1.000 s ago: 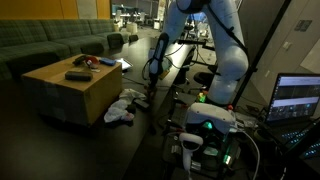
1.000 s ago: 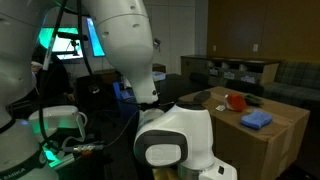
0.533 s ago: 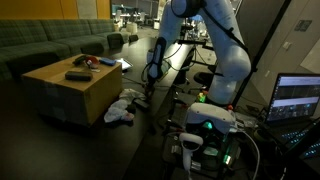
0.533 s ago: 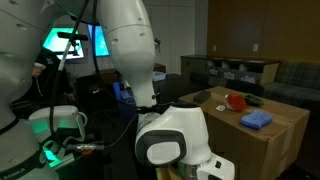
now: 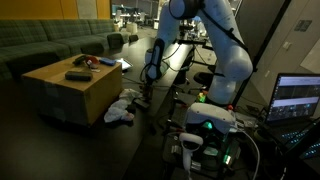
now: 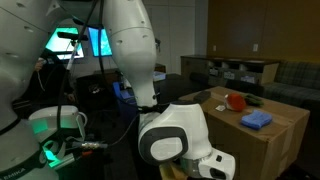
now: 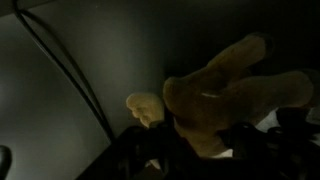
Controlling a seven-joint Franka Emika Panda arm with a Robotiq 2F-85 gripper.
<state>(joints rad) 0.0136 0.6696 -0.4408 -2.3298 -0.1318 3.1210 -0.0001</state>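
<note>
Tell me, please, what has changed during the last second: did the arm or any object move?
The arm swung slightly, carrying the gripper a little toward the cardboard box. The gripper opened partway. The red object, blue cloth and pale cloth stayed put.

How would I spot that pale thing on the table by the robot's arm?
Find the cardboard box before the green sofa. On the dark table at its foot lies a pale heap, beside the end effector. It alone is light and crumpled; the box top holds a flat dark thing and a red one.
</note>
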